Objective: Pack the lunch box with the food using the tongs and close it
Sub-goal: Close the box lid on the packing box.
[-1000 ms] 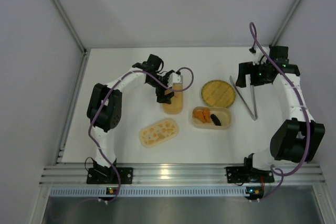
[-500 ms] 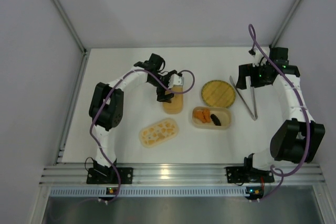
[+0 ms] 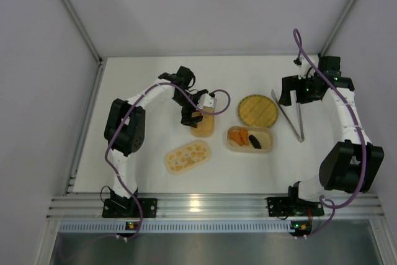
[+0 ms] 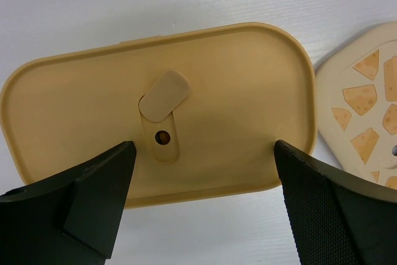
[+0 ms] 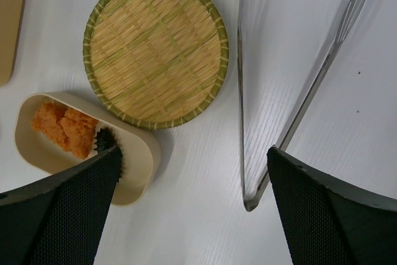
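The lunch box (image 3: 267, 134) stands open mid-table and holds the food: orange chunks (image 3: 237, 135) and a dark piece (image 3: 254, 141). In the right wrist view the box (image 5: 139, 172) sits lower left with the orange chunks (image 5: 65, 130) and dark piece (image 5: 105, 139). The silver tongs (image 3: 289, 117) lie flat to its right, and their V (image 5: 291, 116) points towards me. My right gripper (image 3: 290, 94) hangs open above them, and in its own view (image 5: 192, 153) it holds nothing. My left gripper (image 4: 203, 153) is open, its fingers spread along the left long edge of a tan vented lid (image 4: 236, 91).
A round woven plate (image 3: 257, 110) lies just behind the box, bare of food. A cheese-patterned lid (image 3: 187, 156) rests near the front left. The tan lid (image 3: 205, 125) lies left of the box. Walls and frame rails border the table.
My left gripper has turned and shifted slightly towards the near-left over the tan lid. The right arm, tongs and box have not moved.
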